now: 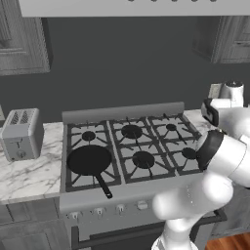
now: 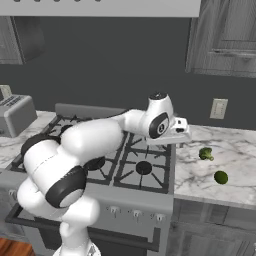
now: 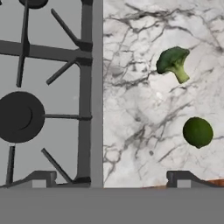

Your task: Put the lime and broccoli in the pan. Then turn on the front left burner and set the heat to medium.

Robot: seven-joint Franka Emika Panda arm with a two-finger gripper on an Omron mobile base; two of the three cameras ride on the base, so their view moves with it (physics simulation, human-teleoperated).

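Above the marble counter [image 3: 144, 109], the gripper [image 3: 109, 181] hangs spread wide; it should centre over the lime [image 3: 197, 131], clear of the broccoli [image 3: 173, 62].

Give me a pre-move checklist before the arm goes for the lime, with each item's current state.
1. Pincer open and holding nothing: ok; its tips stand wide apart.
2. Lime free to grasp: ok; it lies alone on the marble counter, apart from the broccoli.
3. Pincer lined up over the lime: not ok; the lime sits off to one side in the hand view.
4. Pan ready to receive: ok; it sits on the front left burner grate with nothing in it.
5. Burner off for now: cannot tell; the knobs are too small to read.
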